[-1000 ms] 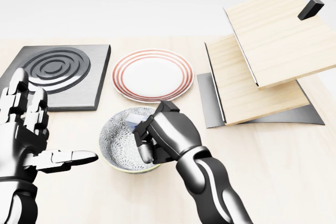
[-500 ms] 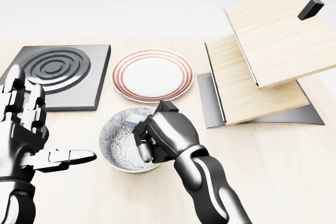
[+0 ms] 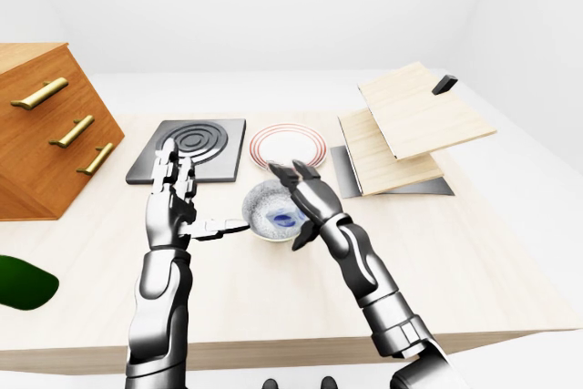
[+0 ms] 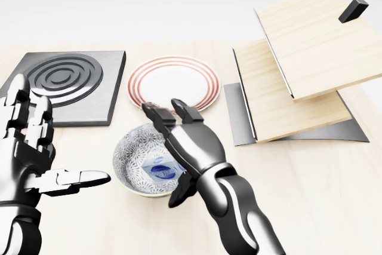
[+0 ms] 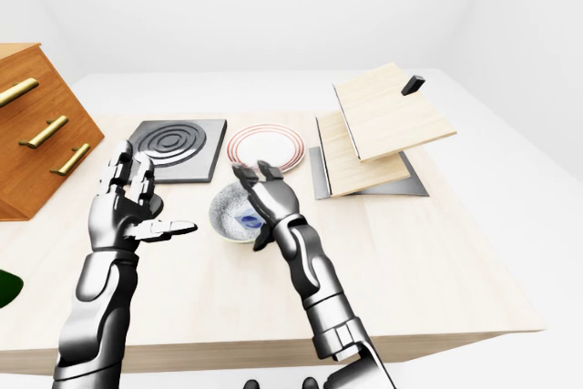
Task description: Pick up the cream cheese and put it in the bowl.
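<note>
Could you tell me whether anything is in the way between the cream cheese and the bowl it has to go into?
Nothing visible is: the cream cheese already lies inside the bowl, and the right hand hovers open over its right side.

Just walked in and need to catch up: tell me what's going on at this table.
The cream cheese lies inside the patterned bowl on the wooden table. The right robot hand is spread open over the bowl, holding nothing. The left robot hand hangs open beside the bowl, on the head view's left. The drop looks done.
</note>
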Controlling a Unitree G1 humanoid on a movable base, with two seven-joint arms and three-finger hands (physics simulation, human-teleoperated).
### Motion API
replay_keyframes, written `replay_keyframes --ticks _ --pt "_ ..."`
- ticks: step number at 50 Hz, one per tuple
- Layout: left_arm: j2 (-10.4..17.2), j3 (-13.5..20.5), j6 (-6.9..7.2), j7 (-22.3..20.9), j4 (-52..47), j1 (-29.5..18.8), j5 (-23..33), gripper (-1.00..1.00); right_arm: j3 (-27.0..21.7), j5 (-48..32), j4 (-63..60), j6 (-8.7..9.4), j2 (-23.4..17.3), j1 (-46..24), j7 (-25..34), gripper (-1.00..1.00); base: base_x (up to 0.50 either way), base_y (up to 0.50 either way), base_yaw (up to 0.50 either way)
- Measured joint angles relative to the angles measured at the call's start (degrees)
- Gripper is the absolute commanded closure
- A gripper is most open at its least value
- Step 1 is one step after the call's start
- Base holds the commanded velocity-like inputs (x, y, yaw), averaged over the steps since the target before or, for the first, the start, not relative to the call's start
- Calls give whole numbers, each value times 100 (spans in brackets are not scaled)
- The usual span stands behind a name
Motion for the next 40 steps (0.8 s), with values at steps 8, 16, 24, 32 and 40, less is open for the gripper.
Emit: replay_keyframes --ticks 8,16,24,32,40 --pt "-3 -7 0 -3 0 6 3 -100 3 -28 -128 0 12 17 39 -100 0 0 0" --pt "-7 -14 0 -4 14 8 8 -100 47 -10 -939 0 77 141 381 -100 0 0 0" --pt "-10 -22 0 -7 37 6 11 -100 37 102 -2341 10 174 58 1193 -100 0 0 0" --pt "-17 -41 0 -10 78 4 21 -100 -92 219 -3702 482 213 -388 2163 -100 0 0 0" --pt "-18 -56 0 1 52 -7 32 -100 -268 479 -4311 1000 149 -683 2510 -100 0 0 0"
